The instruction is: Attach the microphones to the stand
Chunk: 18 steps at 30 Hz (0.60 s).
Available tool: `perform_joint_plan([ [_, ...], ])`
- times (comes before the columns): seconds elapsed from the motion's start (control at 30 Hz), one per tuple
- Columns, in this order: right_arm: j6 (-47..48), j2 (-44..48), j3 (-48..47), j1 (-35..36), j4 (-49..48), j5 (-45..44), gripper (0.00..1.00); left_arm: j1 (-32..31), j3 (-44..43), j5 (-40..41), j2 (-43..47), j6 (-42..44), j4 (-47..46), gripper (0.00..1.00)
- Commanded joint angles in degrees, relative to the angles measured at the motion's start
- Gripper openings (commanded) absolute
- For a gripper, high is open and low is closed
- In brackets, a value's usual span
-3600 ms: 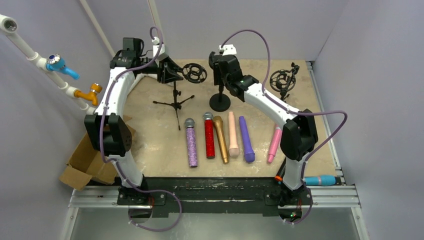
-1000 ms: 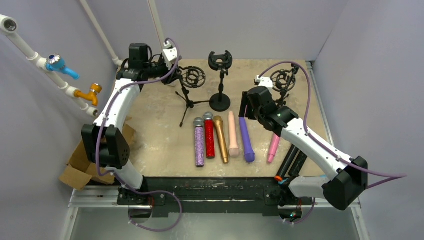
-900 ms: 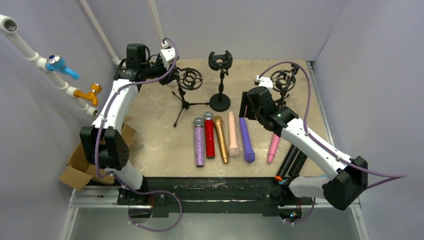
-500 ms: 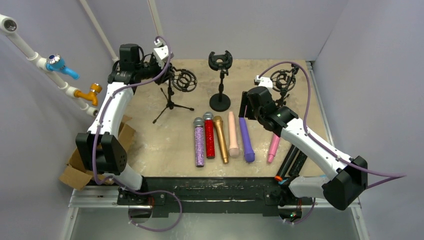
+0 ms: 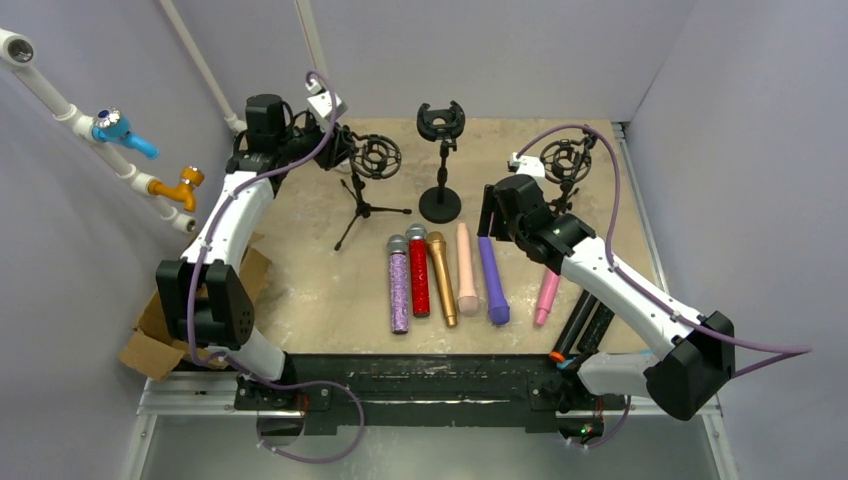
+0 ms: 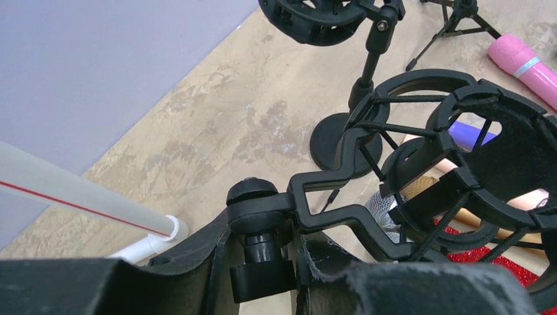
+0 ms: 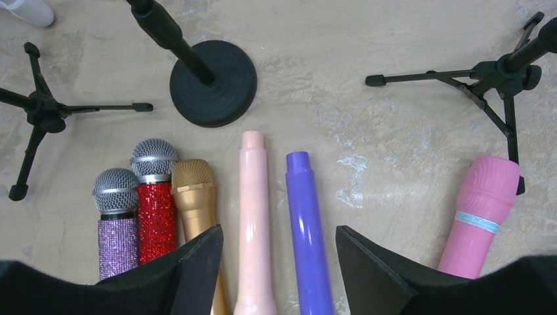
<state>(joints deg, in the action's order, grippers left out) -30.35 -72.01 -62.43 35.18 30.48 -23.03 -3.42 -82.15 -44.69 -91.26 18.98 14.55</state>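
Since half a second ago my left tool point(image 6: 263, 272) has carried the tripod stand point(image 5: 362, 203) a little to the right. It stays clamped on the stand's neck, just under the shock mount point(image 5: 378, 157). My right tool point(image 7: 277, 239) has not moved. Spread wide, it hangs above the peach microphone point(image 7: 253, 216) and the purple microphone point(image 7: 307, 223). These lie side by side on the counter point(image 5: 310, 270), beside the gold microphone point(image 5: 441, 275) and near the round-base stand point(image 5: 440, 205).
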Motion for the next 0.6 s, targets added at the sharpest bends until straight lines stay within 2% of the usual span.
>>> perform_joint_plan([
  [0.0, 0.6, -0.5, -0.1, -0.2, -1.2, -0.7, 0.68, -1.8, -0.2, -2.2, 0.9, -3.6, -9.2, 0.0],
  [0.37, 0.6, -1.1, 0.5, -0.3, -1.3, -0.5, 0.68, -4.1, -2.5, 0.5, -0.9, -0.2, -2.9, 0.02],
  [0.47, 0.5, -1.4, 0.8, -0.2, -1.4, -0.4, 0.69, -4.3, -2.3, 3.1, -0.7, 1.9, -0.9, 0.27],
  [0.57, 0.4, -1.6, 1.0, -0.2, -1.5, -0.1, 0.69, -4.3, -1.6, 5.5, -0.1, 3.4, -0.6, 0.41],
])
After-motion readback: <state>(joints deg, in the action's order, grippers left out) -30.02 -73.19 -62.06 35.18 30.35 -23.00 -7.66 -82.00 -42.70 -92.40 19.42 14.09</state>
